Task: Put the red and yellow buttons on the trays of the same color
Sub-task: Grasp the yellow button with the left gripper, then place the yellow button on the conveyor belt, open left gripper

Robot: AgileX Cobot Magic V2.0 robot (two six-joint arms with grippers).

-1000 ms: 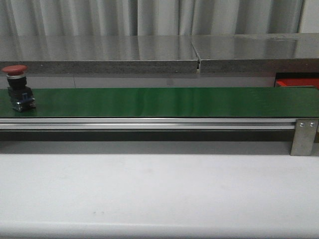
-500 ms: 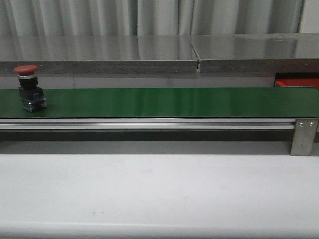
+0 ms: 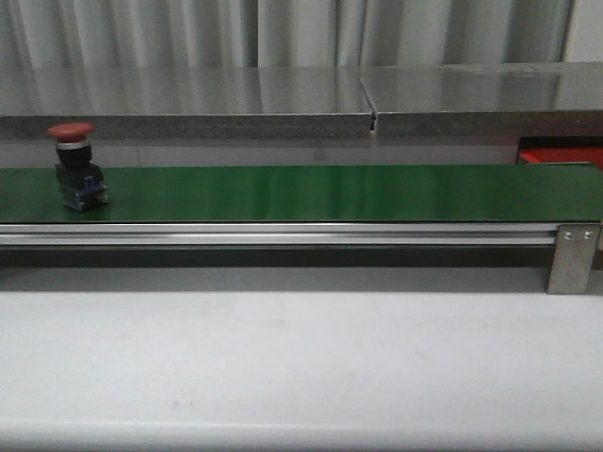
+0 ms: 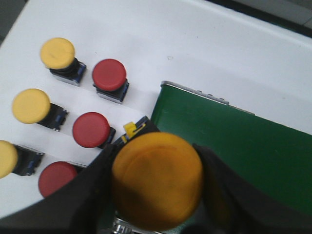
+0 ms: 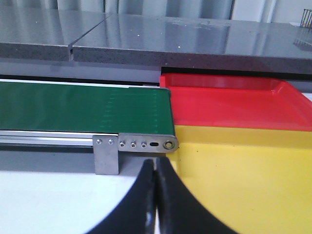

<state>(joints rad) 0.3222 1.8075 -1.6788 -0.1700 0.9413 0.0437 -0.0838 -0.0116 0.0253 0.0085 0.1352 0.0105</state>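
A red mushroom-capped push button (image 3: 75, 168) on a dark switch body stands upright near the left end of the long green belt (image 3: 320, 192). The left gripper (image 4: 158, 187) is pinching a yellow mushroom-capped button (image 4: 157, 187) just above that same belt end, beside loose red and yellow buttons on the white table (image 4: 219, 53). The right gripper (image 5: 155, 195) hangs with its fingers pressed together, empty, near the belt's far end. There a flat bright red tray (image 5: 229, 100) lies behind a flat yellow tray (image 5: 243, 185), both just past the roller.

Set down crooked, the top-heavy yellow button could topple on the belt. The belt's length is open, but its sides have no guard.
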